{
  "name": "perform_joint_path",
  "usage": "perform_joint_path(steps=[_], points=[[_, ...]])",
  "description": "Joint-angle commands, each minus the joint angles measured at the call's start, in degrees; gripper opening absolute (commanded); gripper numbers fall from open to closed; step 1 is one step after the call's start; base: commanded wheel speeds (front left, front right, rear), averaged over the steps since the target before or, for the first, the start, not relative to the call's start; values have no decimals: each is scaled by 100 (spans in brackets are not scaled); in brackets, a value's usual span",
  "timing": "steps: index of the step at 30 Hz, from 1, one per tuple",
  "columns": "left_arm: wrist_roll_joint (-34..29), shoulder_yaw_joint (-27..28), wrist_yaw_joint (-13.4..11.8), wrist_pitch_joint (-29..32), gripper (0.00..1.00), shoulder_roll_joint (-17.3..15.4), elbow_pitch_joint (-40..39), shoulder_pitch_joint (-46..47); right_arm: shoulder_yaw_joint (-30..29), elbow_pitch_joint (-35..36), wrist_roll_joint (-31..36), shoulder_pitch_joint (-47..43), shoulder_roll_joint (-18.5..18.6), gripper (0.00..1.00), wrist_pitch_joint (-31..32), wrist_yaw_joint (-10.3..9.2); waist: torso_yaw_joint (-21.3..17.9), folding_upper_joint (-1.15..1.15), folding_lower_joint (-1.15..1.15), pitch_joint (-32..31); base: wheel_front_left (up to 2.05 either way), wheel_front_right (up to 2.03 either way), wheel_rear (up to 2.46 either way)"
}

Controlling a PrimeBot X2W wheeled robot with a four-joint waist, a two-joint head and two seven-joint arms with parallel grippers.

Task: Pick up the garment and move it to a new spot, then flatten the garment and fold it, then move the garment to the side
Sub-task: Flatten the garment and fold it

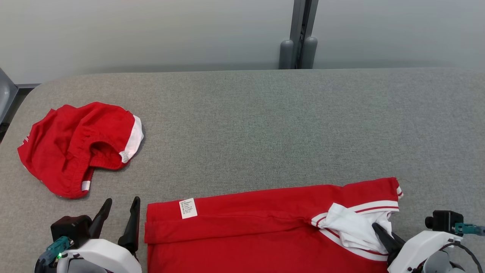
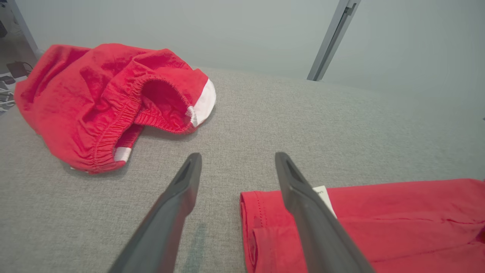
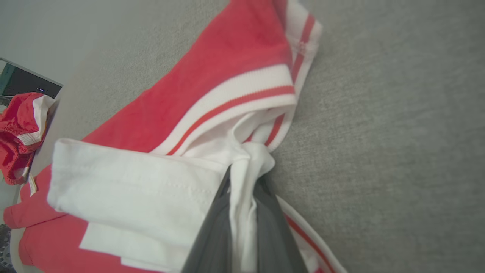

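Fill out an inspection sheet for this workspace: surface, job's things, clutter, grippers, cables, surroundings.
surface: grey fabric table, flat.
job's things: red shirt lies along the near edge, hem folded over, label showing; its white sleeve is bunched.
clutter: red shorts crumpled at the far left, apart from the shirt.
grippers: left gripper open, beside the shirt's hem end, holding nothing; right gripper shut on the white sleeve.
cables: teal-plugged cable at the right wrist.
surroundings: pale wall and grey post behind the table.

The near shirt is red with white, red-striped trim, the left shorts red with white bands, the table grey.
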State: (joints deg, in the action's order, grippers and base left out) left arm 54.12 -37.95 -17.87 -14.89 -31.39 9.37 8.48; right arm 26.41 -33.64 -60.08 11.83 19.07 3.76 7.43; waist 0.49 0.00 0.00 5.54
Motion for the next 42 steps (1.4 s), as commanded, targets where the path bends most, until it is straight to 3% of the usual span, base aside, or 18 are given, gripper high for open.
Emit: perform_joint_path(steps=[1,12,19,25,33,42], points=[[-19,2,26,-10,100,20,16,47,60,32,-36,86,48,0,-118,12,-10,0,0,-14,0,0,0],[-147,30,100,-29,100,130,57,90,-79,-86,164,455,739,0,-585,7,-209,0,0,-94,0,0,0],[-426,198,153,-34,100,269,40,118,-424,-424,676,657,1157,0,-789,7,-365,0,0,-161,0,0,0],[-751,488,239,-32,100,452,9,-74,-754,-516,1229,764,1238,0,-753,7,-456,0,0,-243,0,0,0],[-978,731,384,-32,100,604,81,-246,-957,544,1576,561,1065,0,-305,8,-444,0,0,-333,0,0,0],[-1091,832,527,-33,100,780,225,-289,-973,2397,1981,-3,723,0,820,8,-151,0,0,-358,0,0,0]])
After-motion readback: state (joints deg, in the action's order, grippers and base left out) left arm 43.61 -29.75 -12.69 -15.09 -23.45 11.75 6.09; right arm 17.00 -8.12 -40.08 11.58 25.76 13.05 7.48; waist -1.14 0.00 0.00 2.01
